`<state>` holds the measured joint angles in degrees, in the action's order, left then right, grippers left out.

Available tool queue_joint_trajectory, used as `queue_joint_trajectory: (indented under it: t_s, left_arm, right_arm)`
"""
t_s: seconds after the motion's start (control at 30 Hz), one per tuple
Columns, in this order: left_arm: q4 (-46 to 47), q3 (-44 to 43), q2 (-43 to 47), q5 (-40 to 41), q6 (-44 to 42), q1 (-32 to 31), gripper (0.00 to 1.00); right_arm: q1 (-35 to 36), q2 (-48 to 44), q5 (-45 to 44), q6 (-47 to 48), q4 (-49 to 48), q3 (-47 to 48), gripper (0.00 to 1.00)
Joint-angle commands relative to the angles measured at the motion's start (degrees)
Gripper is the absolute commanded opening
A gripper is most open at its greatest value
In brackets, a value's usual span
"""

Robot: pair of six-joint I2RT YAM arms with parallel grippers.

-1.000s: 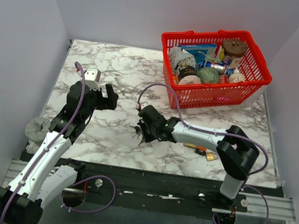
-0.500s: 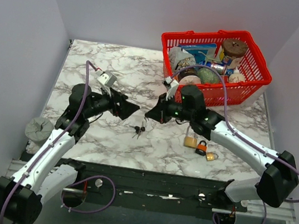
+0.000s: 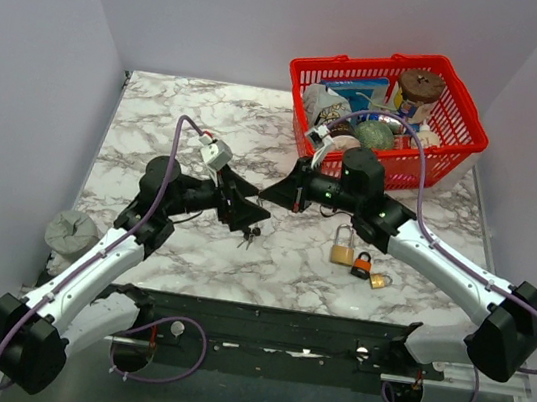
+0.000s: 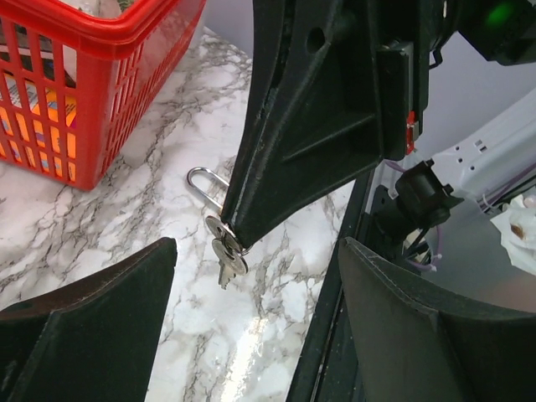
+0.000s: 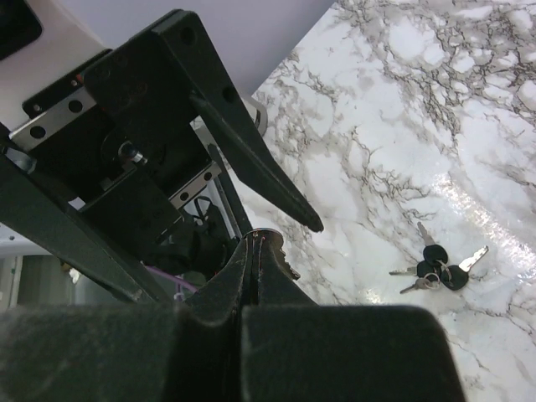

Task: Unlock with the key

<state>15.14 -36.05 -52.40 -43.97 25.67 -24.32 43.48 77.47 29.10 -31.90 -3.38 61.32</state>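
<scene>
right gripper (image 4: 233,238) pinches small silver keys (image 4: 224,255) at its fingertips; wide-open left gripper (image 4: 257,247) flanks them: closing off-centre could knock them free.

One camera overlooks the white marbled table (image 3: 160,114) from behind; left wrist view closely faces my right gripper (image 4: 237,237), right wrist view my left gripper (image 3: 254,215).

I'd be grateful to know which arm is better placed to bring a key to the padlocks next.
Probably the right: the right fingers are shut on the silver keys, and the padlocks lie beside the right forearm. The left fingers stand open and empty.
</scene>
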Motion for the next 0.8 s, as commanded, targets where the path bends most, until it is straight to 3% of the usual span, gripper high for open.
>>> queue_joint_trajectory:
  t_s: [0.0, 0.13, 0.33, 0.5, 0.63, 0.77]
  left_arm:
    - [-1.5, -0.3, -0.3, -0.3, -4.0, -1.3, 0.86]
    - [-3.6, -0.4, -0.5, -0.1, -5.4, -2.7, 0.76]
    - [-8.4, -1.7, -0.8, 2.9, -8.8, -3.5, 0.75]
    - [-9.6, -2.3, -1.4, 4.2, -9.1, -3.5, 0.64]
    - [-9.2, -2.2, -1.3, 4.3, -9.1, -3.7, 0.46]
    - [-8.4, -1.8, -1.2, 3.9, -8.5, -3.7, 0.38]
  right_arm:
    - [-0.2, -1.6, -1.7, -2.6, -1.6, -1.7, 0.01]
    - [-0.2, -2.9, -3.9, -2.6, -1.6, -2.5, 0.01]
    - [-0.3, -3.5, -4.5, -3.3, -1.7, -3.0, 0.01]
    - [-0.3, -3.6, -4.7, -3.3, -1.5, -3.3, 0.01]
    - [-0.3, -3.6, -4.7, -3.5, -1.6, -3.5, 0.01]
    - [-0.3, -3.6, -4.6, -3.8, -1.5, -3.6, 0.01]
